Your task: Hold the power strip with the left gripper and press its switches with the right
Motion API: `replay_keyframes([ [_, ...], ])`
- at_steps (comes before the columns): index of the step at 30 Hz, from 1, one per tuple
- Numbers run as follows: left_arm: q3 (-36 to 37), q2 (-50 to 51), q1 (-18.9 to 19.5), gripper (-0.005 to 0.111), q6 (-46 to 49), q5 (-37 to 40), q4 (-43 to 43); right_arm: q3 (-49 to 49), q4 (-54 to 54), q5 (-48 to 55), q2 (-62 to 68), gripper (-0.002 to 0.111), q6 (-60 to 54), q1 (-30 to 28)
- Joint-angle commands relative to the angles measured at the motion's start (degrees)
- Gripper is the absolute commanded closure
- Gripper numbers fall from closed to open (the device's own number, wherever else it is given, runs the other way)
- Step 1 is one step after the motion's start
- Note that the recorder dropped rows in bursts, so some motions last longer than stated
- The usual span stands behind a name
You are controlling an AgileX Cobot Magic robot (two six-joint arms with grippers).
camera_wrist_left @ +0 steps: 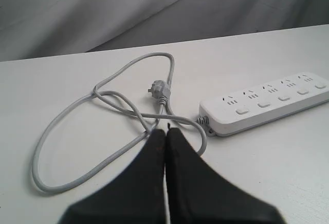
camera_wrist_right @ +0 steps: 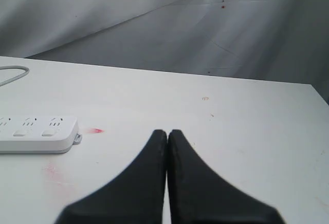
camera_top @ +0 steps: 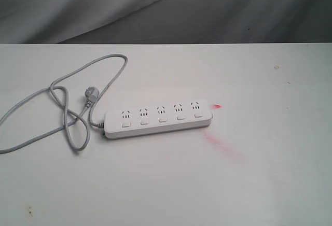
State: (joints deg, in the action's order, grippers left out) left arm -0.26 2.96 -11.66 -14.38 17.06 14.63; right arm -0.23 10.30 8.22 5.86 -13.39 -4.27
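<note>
The white power strip [camera_top: 158, 118] lies flat on the white table, its five small switches [camera_top: 162, 119] in a row below the sockets. Its grey cord [camera_top: 67, 113] loops away to the left and ends in a plug [camera_top: 90, 95]. Neither arm shows in the exterior view. In the left wrist view my left gripper [camera_wrist_left: 165, 130] is shut with nothing in it, over the cord [camera_wrist_left: 123, 106], apart from the strip [camera_wrist_left: 267, 103]. In the right wrist view my right gripper [camera_wrist_right: 167, 132] is shut and empty, well off the strip's end [camera_wrist_right: 38, 134].
A red mark [camera_top: 217, 106] and a faint pink smear [camera_top: 223, 145] stain the table [camera_top: 270, 184] by the strip's right end. A grey cloth backdrop [camera_top: 166, 8] hangs behind the table's far edge.
</note>
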Motion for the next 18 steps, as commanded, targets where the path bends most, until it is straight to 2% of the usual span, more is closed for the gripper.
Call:
replay_keyframes([
  [1, 0.26, -0.24, -0.28, 0.106, -0.16, -0.55, -0.41, 0.16, -0.51, -0.44, -0.27, 0.108, 0.16, -0.45],
  [8, 0.26, -0.24, -0.28, 0.106, -0.13, -2.26, 3.22, 0.16, -0.51, -0.44, -0.27, 0.108, 0.16, -0.45],
  [13, 0.26, -0.24, -0.28, 0.106, -0.55, -13.76, 2.18, 0.16, -0.51, -0.44, -0.27, 0.108, 0.16, -0.45],
  [18, 0.26, -0.24, -0.28, 0.106, -0.11, -20.91, 2.94, 0.16, -0.51, -0.44, -0.27, 0.108, 0.16, -0.45],
])
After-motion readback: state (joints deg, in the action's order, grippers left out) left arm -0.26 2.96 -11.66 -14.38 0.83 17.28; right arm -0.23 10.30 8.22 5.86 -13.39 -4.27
